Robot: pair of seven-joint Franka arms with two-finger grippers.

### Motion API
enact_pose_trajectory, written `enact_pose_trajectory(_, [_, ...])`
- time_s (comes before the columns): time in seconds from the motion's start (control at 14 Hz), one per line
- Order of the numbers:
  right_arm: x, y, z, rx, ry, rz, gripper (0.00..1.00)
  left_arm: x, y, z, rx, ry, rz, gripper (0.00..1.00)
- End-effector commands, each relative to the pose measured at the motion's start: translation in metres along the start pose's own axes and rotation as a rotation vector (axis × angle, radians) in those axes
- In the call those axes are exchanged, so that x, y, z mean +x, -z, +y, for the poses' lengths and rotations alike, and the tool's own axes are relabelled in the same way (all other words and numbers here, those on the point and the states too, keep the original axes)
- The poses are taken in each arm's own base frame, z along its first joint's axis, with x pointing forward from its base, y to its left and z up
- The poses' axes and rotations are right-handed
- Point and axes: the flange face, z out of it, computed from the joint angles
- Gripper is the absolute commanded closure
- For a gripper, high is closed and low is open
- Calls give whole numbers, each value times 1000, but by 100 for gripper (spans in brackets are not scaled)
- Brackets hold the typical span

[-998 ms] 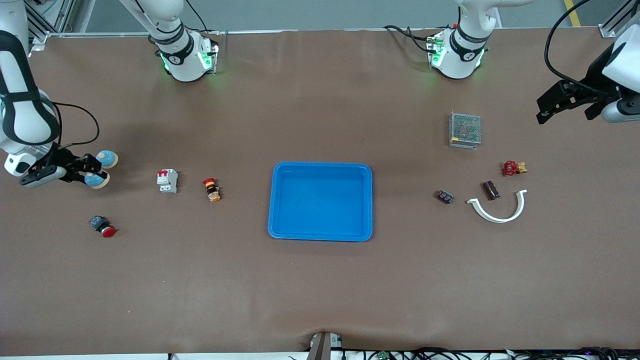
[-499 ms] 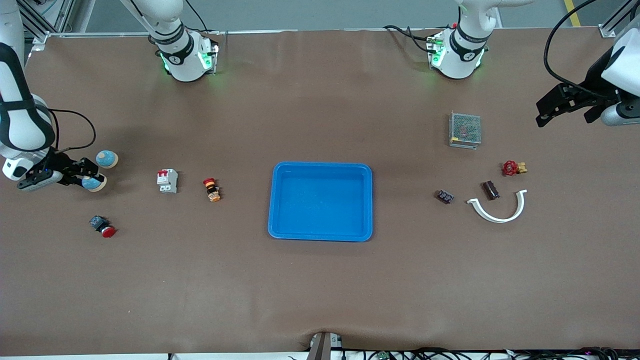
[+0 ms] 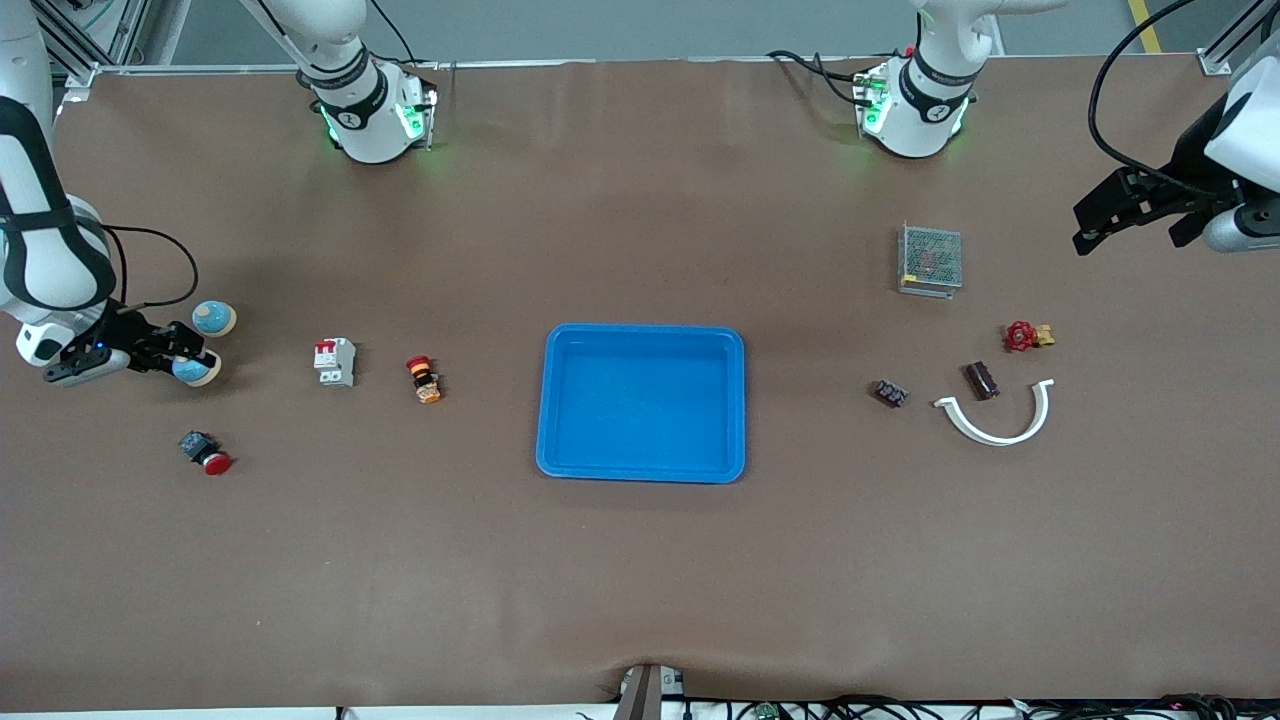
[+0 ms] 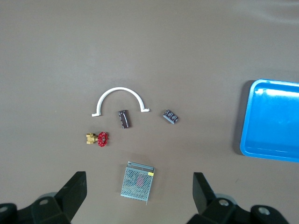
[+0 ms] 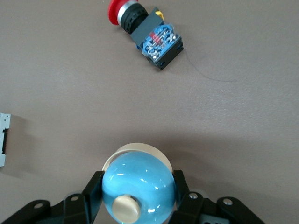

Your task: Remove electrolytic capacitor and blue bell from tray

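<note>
Tray empty; right gripper clenched on blue bell at its nine o'clock, next release; left gripper released, waiting.

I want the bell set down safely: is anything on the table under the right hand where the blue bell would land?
Nothing visible: the right hand, shut on the blue bell, is over bare table.

Bright blue tray; pale blue, cream-knobbed bell.
</note>
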Motion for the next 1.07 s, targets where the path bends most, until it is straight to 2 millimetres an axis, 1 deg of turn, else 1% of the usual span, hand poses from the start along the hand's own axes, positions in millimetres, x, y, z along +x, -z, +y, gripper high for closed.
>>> enact_pose_trajectory(0.0, [6, -11, 9, 13, -40, 2, 100, 4, -3, -1, -18, -14, 1, 0])
enact_pose_trajectory(0.64, [-5, -5, 22, -17, -29, -36, 100, 6, -6, -2, -19, -14, 2, 0])
enact_pose_trajectory(1.0, [-6, -7, 22, -24, -31, -52, 100, 7, -6, -1, -20, -14, 5, 0])
